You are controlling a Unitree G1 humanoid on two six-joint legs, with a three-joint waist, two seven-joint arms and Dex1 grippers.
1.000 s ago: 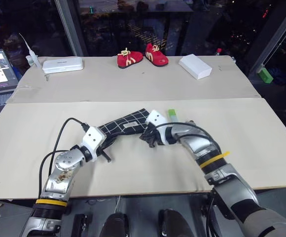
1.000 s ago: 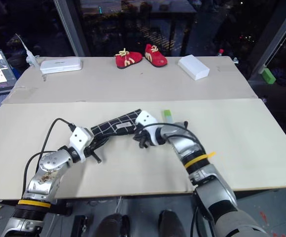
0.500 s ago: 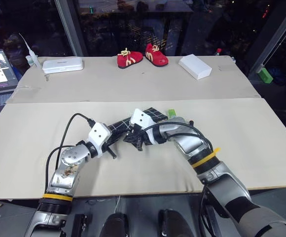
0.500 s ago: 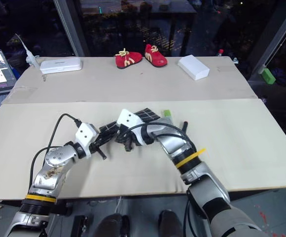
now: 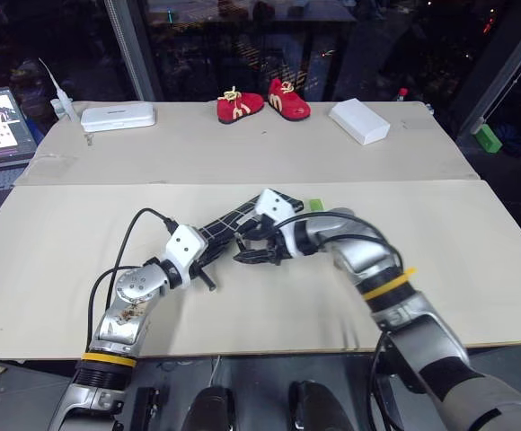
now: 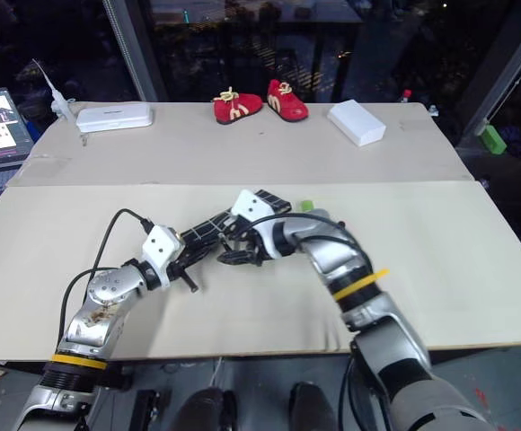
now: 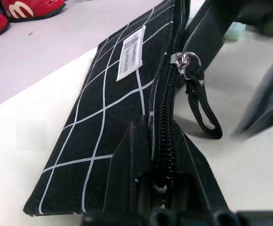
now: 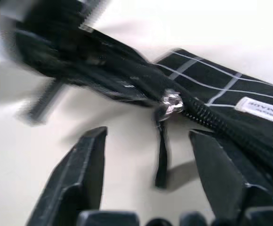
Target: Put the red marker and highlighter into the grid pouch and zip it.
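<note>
Black grid pouch [image 7: 113, 117], white grid lines, small white label [image 7: 129, 54]: lying flat on the pale table [image 5: 54, 242], long axis running from the near-left end toward the far right, zipper edge facing the right arm

Left gripper [image 7: 157, 183]: pressing together on the near-left end of the pouch, pinching fabric and zipper teeth at the corner, anchoring that end

Right gripper [image 8: 148, 174]: standing spread, holding nothing, hovering just beside the zipper edge about midway along the pouch; pointing across toward the left arm

Metal zipper slider [image 8: 172, 101] with black pull strap [image 8: 162, 157]: hanging off the zipper edge directly between the spread right fingers, strap dangling toward the table; judging the strap to have just been let go, right arm being the nearer and the only free one; pull direction lying along the pouch's long axis

Highlighter [image 5: 315, 205]: showing as a green tip just past the far end of the pouch, mostly hidden behind the right wrist; whether inside or beside the pouch not being discernible

Red marker: not being made out; zipper's open length also hard to judge
</note>
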